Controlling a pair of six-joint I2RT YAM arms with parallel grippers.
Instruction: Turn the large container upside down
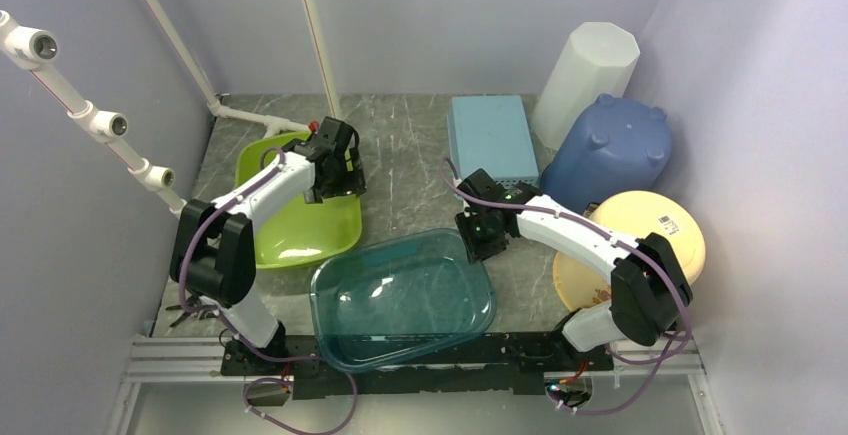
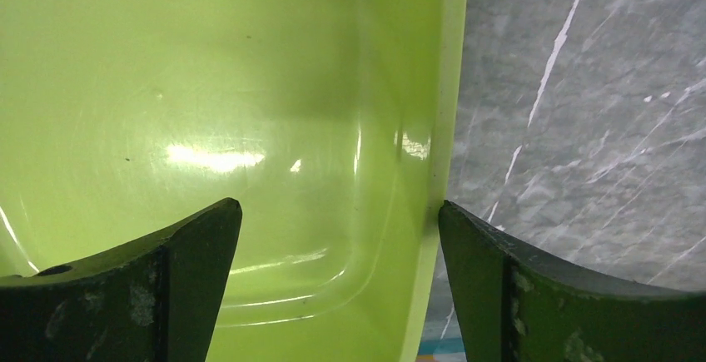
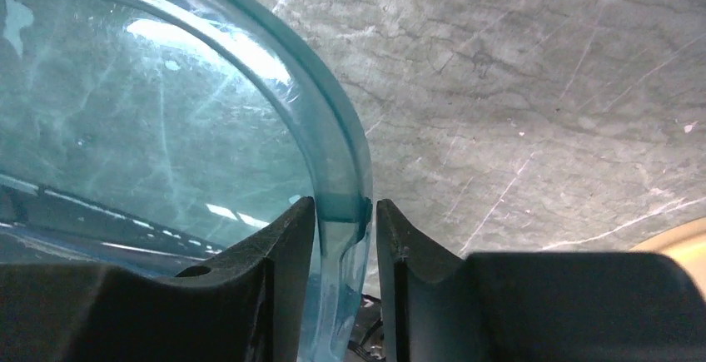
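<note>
Tabletop (image 1: 400, 145) of grey marbled stone carries everything, and the large container (image 1: 400, 300), a clear teal tub, sits open side up at its near middle, its near edge reaching over the black rail (image 1: 520, 353) where the arms are bolted. Just to its left lies a lime-green tub (image 1: 300, 230); a blue bin (image 1: 610, 155), a white bin (image 1: 585, 75) and a yellow bowl (image 1: 650, 230) crowd the far right. The right gripper (image 3: 345, 212) is partly open around the teal tub's far-right rim, one finger inside the wall and one outside, with only a narrow strip of plastic between them. The left gripper (image 2: 340, 212) is spread wide over the green tub's right rim, holding nothing. The flip has not yet happened, and the risks look plain: a slick, curved rim held at one corner may slide out of a pinch as the tub's weight swings round; the thin wall may flex and twist; and a wide tub rotating here may strike the green tub, the right arm itself or the yellow bowl, or tip off the near edge.
</note>
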